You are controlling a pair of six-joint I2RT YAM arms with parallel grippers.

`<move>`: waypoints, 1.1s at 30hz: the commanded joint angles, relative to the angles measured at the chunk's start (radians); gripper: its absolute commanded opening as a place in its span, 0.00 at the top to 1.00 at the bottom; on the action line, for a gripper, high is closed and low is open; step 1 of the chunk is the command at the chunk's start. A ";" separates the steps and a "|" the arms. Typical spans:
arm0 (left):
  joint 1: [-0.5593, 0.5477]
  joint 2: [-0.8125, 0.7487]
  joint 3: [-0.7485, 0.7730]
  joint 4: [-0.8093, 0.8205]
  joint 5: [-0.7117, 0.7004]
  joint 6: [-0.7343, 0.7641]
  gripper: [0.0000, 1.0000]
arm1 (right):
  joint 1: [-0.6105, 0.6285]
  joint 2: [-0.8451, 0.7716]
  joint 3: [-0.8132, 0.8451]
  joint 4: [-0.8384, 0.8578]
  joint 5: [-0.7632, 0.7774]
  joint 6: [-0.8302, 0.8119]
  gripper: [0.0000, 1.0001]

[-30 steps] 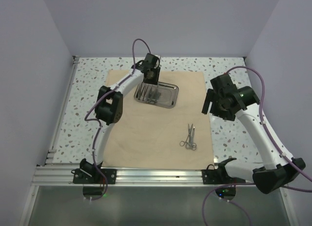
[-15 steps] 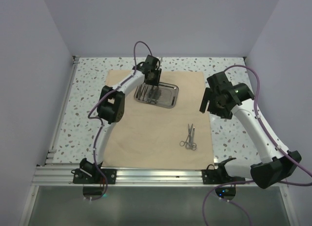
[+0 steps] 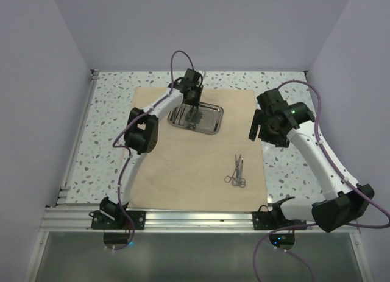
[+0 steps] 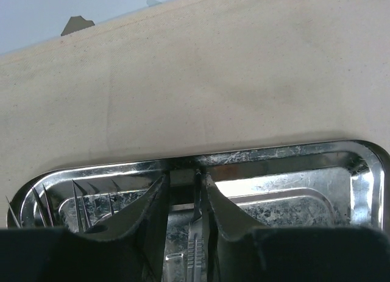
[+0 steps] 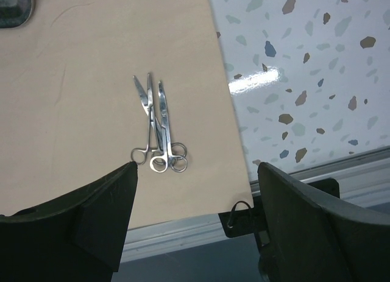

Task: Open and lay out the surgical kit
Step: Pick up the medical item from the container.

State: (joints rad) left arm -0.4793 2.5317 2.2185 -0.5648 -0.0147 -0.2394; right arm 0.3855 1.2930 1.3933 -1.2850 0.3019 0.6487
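The beige cloth wrap lies spread flat on the table. The steel tray sits at its far middle. My left gripper reaches down into the tray. Its jaws stand narrowly apart around a thin ribbed silver instrument, which lies against the right finger, with a gap to the left finger. More thin pointed instruments lie in the tray's left end. Two ring-handled scissors or forceps lie crossed on the cloth's right part. My right gripper is wide open and empty, hovering above them.
Speckled table shows round the cloth. Grey walls close three sides. An aluminium rail with the arm bases runs along the near edge. The tray's corner shows at the right wrist view's top left.
My left gripper has shifted slightly farther along the tray. My right arm has drifted a little left. The scissors and cloth have not moved.
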 commanded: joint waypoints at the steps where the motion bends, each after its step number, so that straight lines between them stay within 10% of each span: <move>1: -0.021 0.076 0.027 -0.032 -0.073 0.057 0.71 | -0.004 0.008 0.044 0.021 0.029 -0.020 0.16; 33: -0.016 0.101 -0.003 -0.181 -0.035 0.051 1.00 | -0.011 -0.020 0.006 0.055 -0.010 -0.044 0.16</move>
State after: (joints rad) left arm -0.5201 2.5721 2.2799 -0.6125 -0.1547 -0.1646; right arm 0.3782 1.2968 1.3949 -1.2488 0.2966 0.6094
